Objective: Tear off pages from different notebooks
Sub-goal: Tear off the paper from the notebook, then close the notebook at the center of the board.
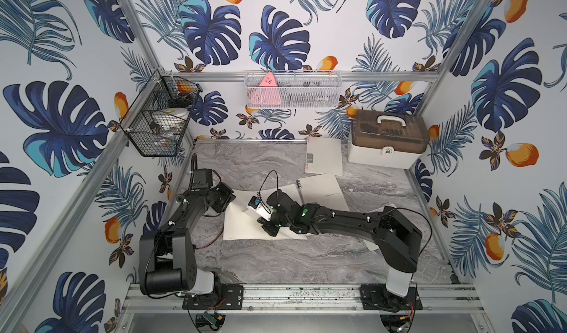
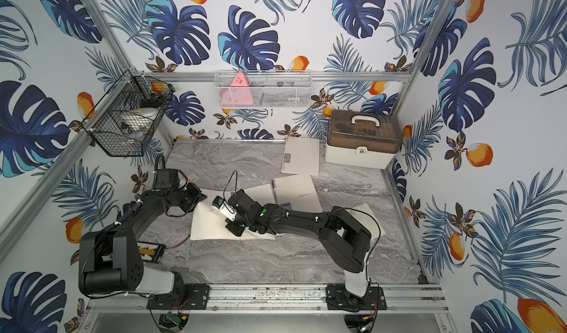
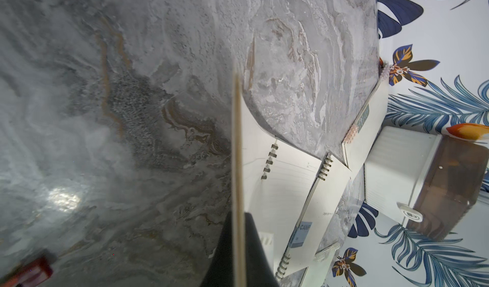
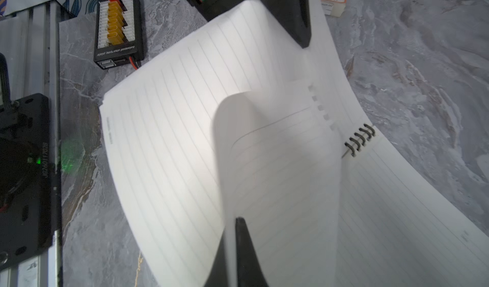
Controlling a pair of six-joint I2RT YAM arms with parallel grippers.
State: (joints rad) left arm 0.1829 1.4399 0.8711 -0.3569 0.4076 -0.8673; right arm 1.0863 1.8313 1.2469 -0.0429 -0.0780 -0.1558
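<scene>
plainly right pincer [image 4: 231, 235] clamps the page [image 4: 277, 153], left pincer [image 3: 236, 219] the notebook [image 4: 172, 100].

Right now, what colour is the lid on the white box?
Translucent brown lid, clearest in a top view.

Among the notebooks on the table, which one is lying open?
The front notebook: its lined pages show. The teal-label notebook and the CAMP-label notebook show only closed covers.
</scene>
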